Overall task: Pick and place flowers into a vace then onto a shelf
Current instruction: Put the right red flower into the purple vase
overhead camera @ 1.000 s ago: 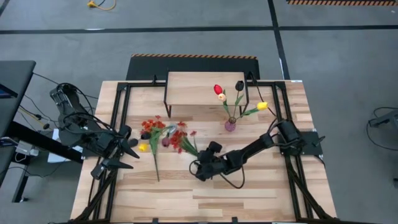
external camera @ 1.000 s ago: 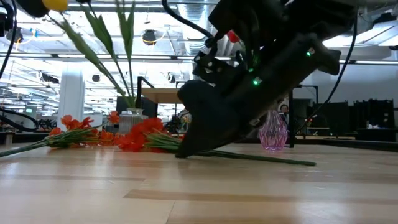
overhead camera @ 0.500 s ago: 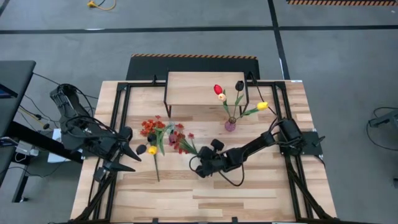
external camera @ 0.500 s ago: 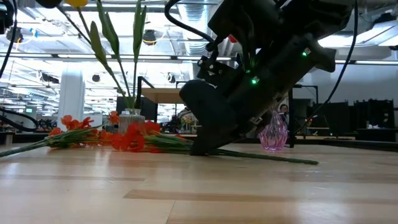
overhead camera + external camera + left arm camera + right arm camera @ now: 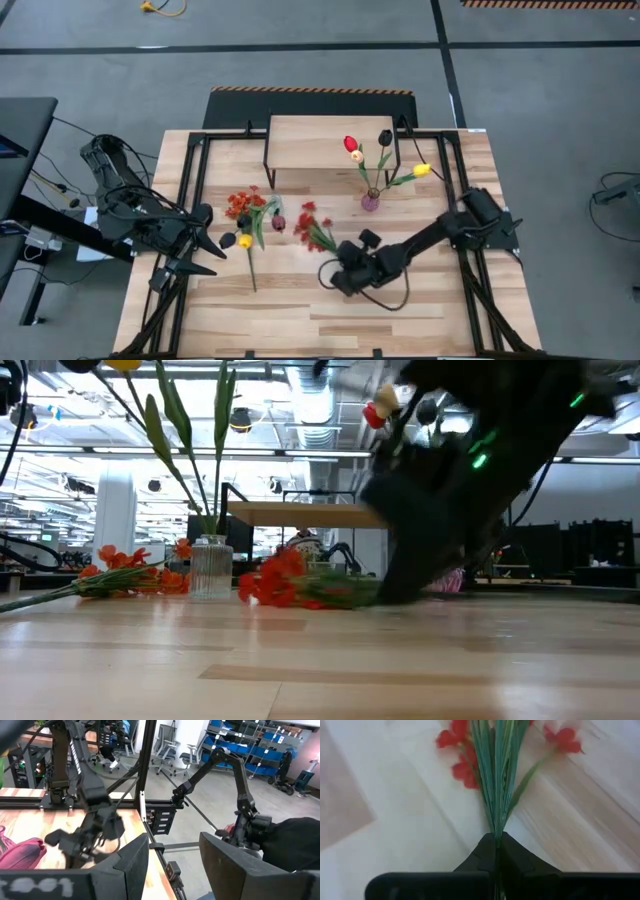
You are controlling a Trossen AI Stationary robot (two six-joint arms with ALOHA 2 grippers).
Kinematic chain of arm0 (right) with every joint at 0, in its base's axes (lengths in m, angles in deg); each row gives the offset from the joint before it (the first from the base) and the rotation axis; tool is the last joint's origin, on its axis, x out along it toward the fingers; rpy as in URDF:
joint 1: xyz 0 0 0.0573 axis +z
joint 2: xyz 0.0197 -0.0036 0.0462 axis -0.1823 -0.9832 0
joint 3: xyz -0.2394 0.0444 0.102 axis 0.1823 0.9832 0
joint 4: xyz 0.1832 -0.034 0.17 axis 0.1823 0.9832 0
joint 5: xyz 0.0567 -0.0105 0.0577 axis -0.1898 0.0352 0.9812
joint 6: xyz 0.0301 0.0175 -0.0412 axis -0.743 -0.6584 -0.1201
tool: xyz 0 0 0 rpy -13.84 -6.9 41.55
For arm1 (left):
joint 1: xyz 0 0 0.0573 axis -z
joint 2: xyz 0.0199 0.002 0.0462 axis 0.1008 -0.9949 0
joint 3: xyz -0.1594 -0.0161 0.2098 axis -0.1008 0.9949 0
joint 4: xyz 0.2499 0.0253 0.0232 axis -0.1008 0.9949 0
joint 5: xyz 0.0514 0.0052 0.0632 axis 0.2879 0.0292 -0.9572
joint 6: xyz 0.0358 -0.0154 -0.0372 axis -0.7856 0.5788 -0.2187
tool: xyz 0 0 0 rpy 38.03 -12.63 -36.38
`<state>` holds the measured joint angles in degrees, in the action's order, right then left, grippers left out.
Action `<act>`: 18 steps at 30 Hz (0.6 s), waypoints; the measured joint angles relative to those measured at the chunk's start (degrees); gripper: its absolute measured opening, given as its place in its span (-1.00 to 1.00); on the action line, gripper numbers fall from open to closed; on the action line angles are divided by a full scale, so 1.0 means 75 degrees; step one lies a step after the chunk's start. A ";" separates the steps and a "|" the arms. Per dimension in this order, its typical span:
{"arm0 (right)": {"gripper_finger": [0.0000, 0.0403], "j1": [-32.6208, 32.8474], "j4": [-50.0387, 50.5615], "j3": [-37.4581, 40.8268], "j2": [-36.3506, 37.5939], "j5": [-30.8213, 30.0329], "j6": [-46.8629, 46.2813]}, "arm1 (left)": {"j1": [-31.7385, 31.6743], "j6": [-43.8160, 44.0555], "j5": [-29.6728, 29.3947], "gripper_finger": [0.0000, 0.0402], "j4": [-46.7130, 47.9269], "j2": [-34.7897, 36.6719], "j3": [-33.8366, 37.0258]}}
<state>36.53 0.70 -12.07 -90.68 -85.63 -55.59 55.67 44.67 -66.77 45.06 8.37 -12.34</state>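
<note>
A spray of small red-orange blossoms on thin green stems [image 5: 492, 767] is pinched partway along its stems, just below the leaves, by the right gripper [image 5: 496, 851], jaws pressed together on the bundle, near the middle of the slatted light-wood worktop [image 5: 300, 320]. In the high view the same right gripper [image 5: 340, 272] is seen low over the boards with the blossoms fanned out ahead of it toward the far side; the grip below the leaves appears chosen so that the stem ends can be lowered first into a vase.

A small pink glass vase [image 5: 370, 202] is stood just in front of the low wood-topped shelf on thin black legs [image 5: 310, 135], already loaded with red, dark maroon and yellow tulips. A second, clear ribbed glass vase [image 5: 211, 568] is seen in the low view; from above it can be made out left of centre, among the flowers there.

The remaining loose spray [image 5: 250, 212], red-orange, is left lying left of centre, beside a yellow and a maroon tulip standing in the clear vase, within reach of the left gripper [image 5: 212, 248], which is held beside them with jaws spread, apparently waiting.

No vase has yet been placed on the shelf.
</note>
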 joint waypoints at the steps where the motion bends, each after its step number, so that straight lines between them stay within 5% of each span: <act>1: -0.99 0.0107 0.0116 -0.0003 0.0156 -0.0046 -0.0087 | 0.0000 0.0000 0.0000 -0.18 -0.0005 0.0000 0.0000; 10: -1.00 0.1309 0.0241 -0.0032 0.1424 -0.1042 0.0200 | 0.0000 -0.0102 -0.0020 -0.18 -0.0488 0.0000 0.0000; 18: -1.00 0.2434 -0.1519 -0.0050 0.2246 -0.2233 0.3076 | 0.0000 -0.0915 0.0516 -0.18 -0.1197 0.0000 0.0000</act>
<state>54.78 -10.69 -12.44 -73.83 -102.38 -32.51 55.67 37.81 -62.90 36.08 8.37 -12.34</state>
